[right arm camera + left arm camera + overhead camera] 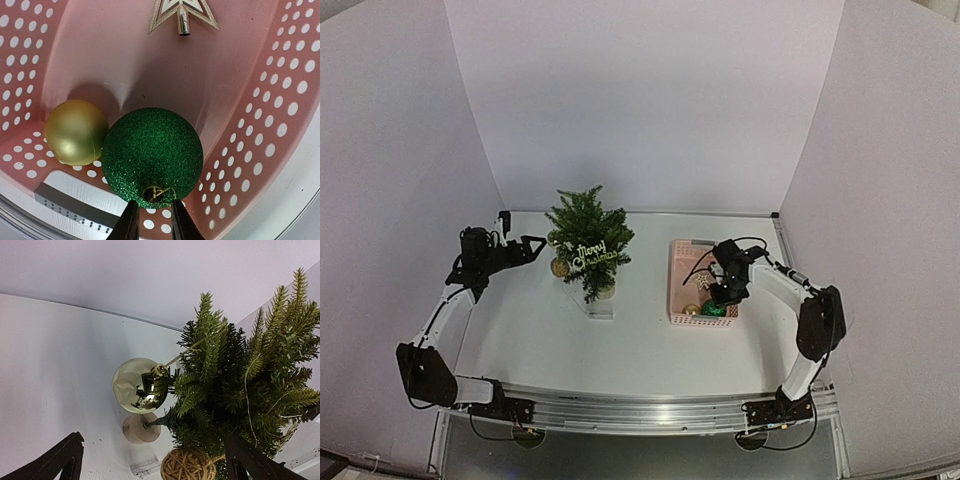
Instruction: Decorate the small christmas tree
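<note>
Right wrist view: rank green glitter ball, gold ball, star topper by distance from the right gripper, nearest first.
1. green glitter ball: directly ahead of the right gripper, centre.
2. gold ball: to the left, beside the first.
3. star topper: far end of the pink basket.

Soft, bright light everywhere. Shadows near the small christmas tree [590, 245] are faint. The shiny ball [139, 390] beside the tree shows white glare.

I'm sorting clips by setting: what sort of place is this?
Probably a robot test booth, not a home: plain white panels enclose a white table, and a left arm and right arm are bolted at its near edge.
</note>
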`<move>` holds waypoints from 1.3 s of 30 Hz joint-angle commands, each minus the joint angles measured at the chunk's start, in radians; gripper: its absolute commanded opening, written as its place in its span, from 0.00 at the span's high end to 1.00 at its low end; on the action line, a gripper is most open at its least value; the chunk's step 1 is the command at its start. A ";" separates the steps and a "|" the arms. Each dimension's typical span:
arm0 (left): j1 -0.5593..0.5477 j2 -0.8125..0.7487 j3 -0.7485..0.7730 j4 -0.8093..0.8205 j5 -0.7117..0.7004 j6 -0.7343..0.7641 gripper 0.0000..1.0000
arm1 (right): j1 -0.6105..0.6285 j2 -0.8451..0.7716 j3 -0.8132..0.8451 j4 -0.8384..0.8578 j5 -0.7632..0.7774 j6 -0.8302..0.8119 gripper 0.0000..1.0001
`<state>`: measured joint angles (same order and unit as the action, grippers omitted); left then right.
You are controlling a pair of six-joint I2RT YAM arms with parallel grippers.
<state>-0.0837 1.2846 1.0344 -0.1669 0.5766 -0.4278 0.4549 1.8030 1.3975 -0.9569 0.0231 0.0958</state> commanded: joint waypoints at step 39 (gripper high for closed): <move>0.006 0.004 0.064 0.046 0.070 0.009 0.02 | 0.003 -0.048 0.147 0.006 -0.062 0.012 1.00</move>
<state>-0.0837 1.2953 1.0477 -0.1579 0.6219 -0.4414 0.4549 1.8128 1.5057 -0.9492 -0.0066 0.0927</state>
